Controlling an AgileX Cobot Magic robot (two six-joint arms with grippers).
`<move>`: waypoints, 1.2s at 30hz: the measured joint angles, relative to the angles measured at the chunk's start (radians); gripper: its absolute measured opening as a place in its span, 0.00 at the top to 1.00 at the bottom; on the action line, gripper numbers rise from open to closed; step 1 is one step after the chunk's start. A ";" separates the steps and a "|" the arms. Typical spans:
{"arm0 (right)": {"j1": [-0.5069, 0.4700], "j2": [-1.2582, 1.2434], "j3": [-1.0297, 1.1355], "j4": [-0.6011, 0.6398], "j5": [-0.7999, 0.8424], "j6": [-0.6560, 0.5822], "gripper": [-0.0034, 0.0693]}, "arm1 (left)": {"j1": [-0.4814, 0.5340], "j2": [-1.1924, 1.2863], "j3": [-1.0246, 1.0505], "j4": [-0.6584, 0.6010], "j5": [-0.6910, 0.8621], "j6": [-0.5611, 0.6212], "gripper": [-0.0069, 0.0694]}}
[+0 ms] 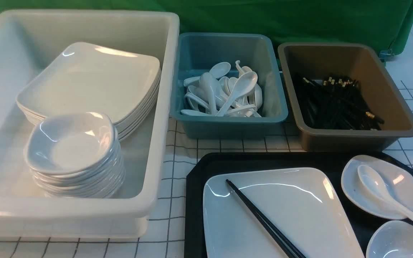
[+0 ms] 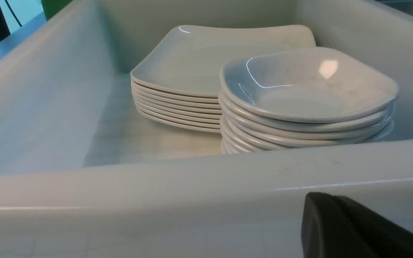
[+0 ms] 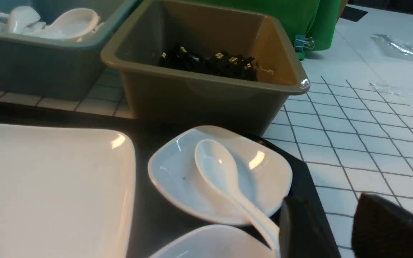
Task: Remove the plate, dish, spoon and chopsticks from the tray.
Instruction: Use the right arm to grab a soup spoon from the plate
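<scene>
Just ahead of my right tool (image 3: 330,218) sits the small dish (image 3: 177,172) carrying the spoon (image 3: 221,172), whose handle end lies just beside one finger, outside the gap. The jaws stand apart, gripping nothing, with only the gridded counter (image 3: 353,143) and the edge of the tray (image 3: 147,222) between them. Beyond that dish the brown bin (image 3: 199,93) of black sticks blocks the far side, with the blue bin (image 3: 31,61) of white cutlery next to it. The plate (image 3: 48,186) lies further along the tray from the tool, and a second dish (image 3: 210,243) sits closest to it. Only the front view shows the chopsticks (image 1: 264,220), lying diagonally across the plate. My left tool (image 2: 350,229) is shut. The white bin (image 2: 156,186) wall stands between it and the stacked plates (image 2: 192,64) and stacked dishes (image 2: 307,86)
</scene>
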 joint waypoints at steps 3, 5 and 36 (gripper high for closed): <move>0.000 0.000 0.000 0.000 0.000 0.000 0.62 | 0.000 0.000 0.000 0.000 0.000 0.000 0.90; 0.000 0.000 0.000 0.000 0.000 0.000 0.62 | 0.000 0.000 0.000 0.000 0.000 0.000 0.90; 0.000 0.000 0.000 0.000 -0.043 0.000 0.62 | 0.000 0.000 0.000 -0.420 -0.367 -0.190 0.90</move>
